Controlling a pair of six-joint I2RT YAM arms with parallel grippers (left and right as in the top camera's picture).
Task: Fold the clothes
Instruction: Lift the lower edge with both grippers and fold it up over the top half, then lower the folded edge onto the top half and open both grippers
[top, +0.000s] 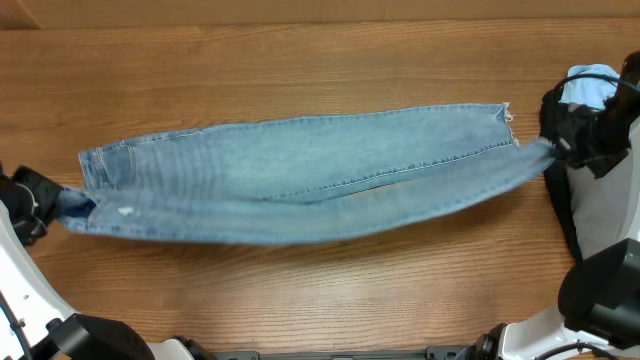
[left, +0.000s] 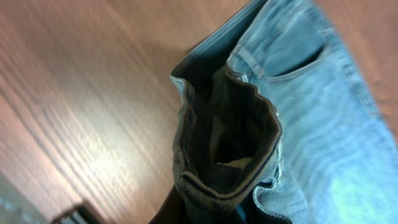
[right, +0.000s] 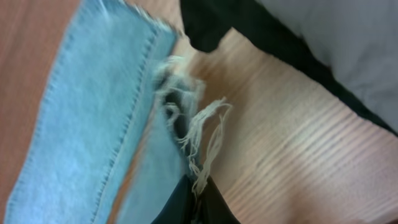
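My left gripper (top: 62, 205) is clamped on the jeans (top: 320, 170) at the waistband, frame left, and my right gripper (top: 552, 150) on a frayed hem, right.

Jeans (top: 300, 170) lengthwise across the table (top: 300, 60), garment pile (top: 603, 215) at right.

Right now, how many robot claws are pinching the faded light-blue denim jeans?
2. The left gripper pinches the faded light-blue denim jeans at the waistband end; the right gripper pinches a frayed leg hem at the far end.
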